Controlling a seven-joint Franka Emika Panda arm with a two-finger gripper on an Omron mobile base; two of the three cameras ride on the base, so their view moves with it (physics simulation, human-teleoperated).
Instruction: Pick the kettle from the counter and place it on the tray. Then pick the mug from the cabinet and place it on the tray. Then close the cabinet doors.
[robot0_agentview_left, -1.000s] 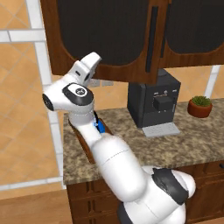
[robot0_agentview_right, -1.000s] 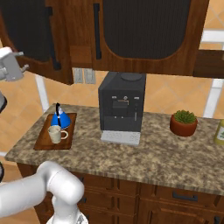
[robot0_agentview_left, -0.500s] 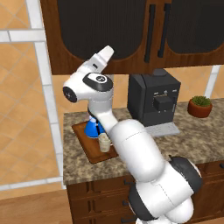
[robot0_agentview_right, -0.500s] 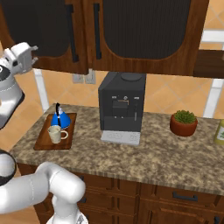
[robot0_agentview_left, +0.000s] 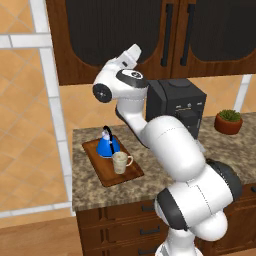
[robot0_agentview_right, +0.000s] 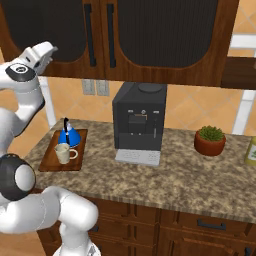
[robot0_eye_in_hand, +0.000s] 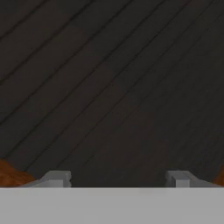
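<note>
Empty, wide-open end effector (robot0_eye_in_hand: 114, 179) faces the 2 cabinet doors (robot0_agentview_right: 102, 35); press squarely until both seat flush.

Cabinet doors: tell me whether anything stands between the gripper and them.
Nothing visible does. The gripper, jaws apart and holding nothing, sits right up against the dark glass of the left door of the cabinet doors, which look shut.

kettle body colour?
Bright blue, with a black handle; the kettle shows best in the right base view.
</note>
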